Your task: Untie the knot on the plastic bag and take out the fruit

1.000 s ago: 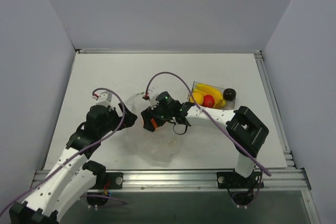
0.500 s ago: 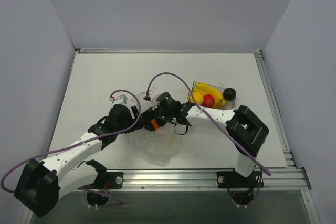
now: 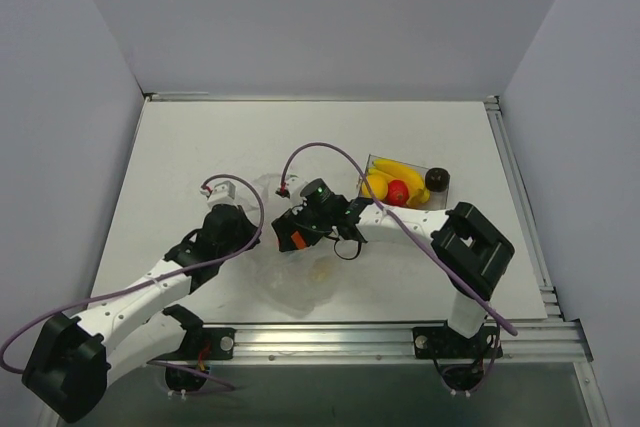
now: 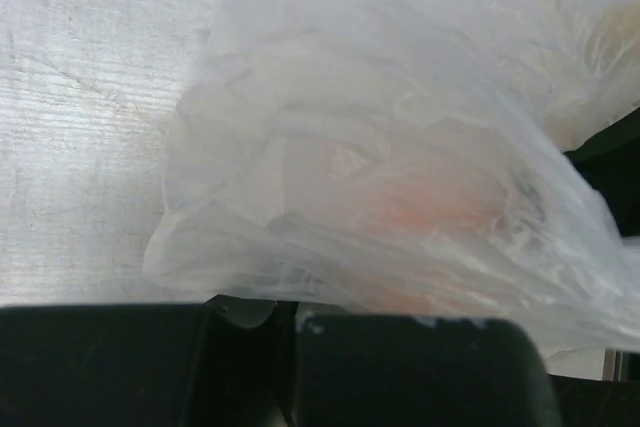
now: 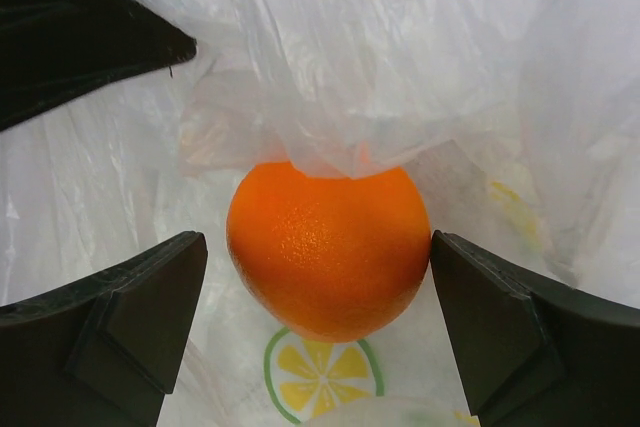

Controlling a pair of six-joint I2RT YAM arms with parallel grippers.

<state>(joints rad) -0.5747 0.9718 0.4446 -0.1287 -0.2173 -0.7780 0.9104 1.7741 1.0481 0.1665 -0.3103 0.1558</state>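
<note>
Top view: bright, even, diffuse light from above; white table (image 3: 200, 147) slightly washed out, w/ soft faint shadows beside the arms; sharp throughout. Left wrist view: low contrast, the plastic bag (image 4: 380, 177) hazy and soft-focus; left gripper fingers (image 4: 400, 377) near-black, blurred, no surface detail. Right wrist view: orange ball (image 5: 328, 247) crisply focused, peel texture legible, underside shaded; right gripper fingers (image 5: 110, 317) dark, approx. sharp; bag film mildly glary.

A white table (image 3: 200, 137) holds a clear box (image 3: 371, 160) toward three o'clock; a metal rail (image 3: 350, 332) runs at six.
</note>
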